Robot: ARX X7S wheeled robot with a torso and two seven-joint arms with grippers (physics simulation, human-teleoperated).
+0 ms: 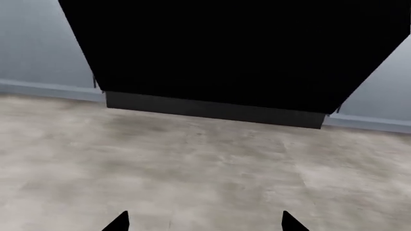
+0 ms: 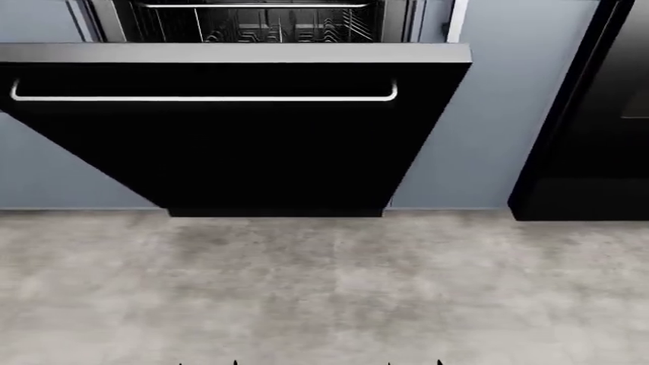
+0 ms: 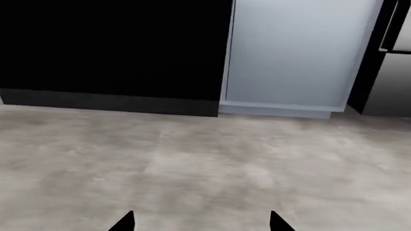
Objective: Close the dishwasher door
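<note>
The dishwasher door (image 2: 233, 144) hangs partly open ahead of me, wire racks (image 2: 264, 23) visible above it. Bare floor (image 2: 324, 289) lies between us; a black oven (image 2: 598, 114) stands right. My left claw (image 1: 204, 222) and right claw (image 3: 202, 222) are spread.

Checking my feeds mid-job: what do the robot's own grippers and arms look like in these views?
Very little shows. Each wrist view catches only two black, pointed fingertips of the left gripper and right gripper, plain, with no markings or cables visible. The head view shows only tiny dark tips at its bottom edge. No arm links appear.
</note>
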